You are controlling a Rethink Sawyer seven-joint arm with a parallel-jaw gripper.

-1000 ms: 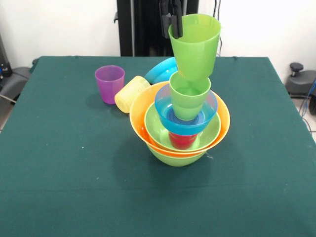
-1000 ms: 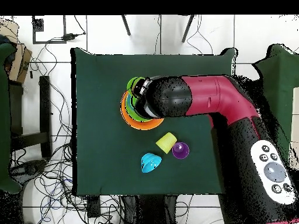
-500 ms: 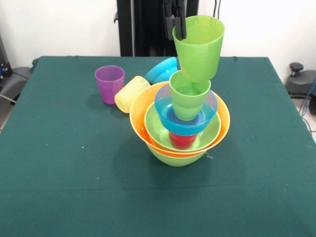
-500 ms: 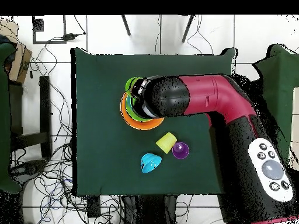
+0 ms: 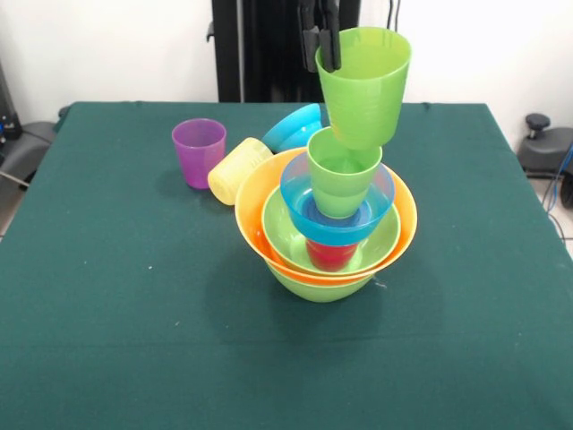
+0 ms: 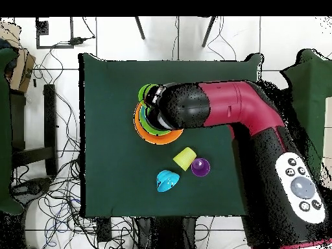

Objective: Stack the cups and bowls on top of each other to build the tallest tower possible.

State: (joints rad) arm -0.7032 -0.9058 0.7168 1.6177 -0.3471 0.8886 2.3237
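The tower [image 5: 327, 237] stands mid-table: a lime green bowl [image 5: 318, 283] at the bottom, the orange bowl [image 5: 255, 202], a second lime green bowl [image 5: 285, 235], a red cup [image 5: 329, 254], a blue bowl [image 5: 336, 222] and a light green cup [image 5: 342, 172] on top. My gripper [image 5: 321, 40] is shut on the rim of a second light green cup [image 5: 363, 88], held upright just above the tower's top cup. In the overhead view the arm [image 6: 214, 110] hides most of the tower; the orange bowl's rim [image 6: 154, 136] shows, with some green and a little blue.
A purple cup [image 5: 199, 150] stands upright at the back left. Next to it a pale yellow cup [image 5: 236, 169] lies on its side. A blue bowl [image 5: 295, 126] leans tilted behind the tower. These also show as purple cup [image 6: 200, 167], yellow cup [image 6: 184, 157] and blue bowl [image 6: 167, 181].
The held light green cup has shifted a little to the right above the tower. The tower and loose items have not moved.
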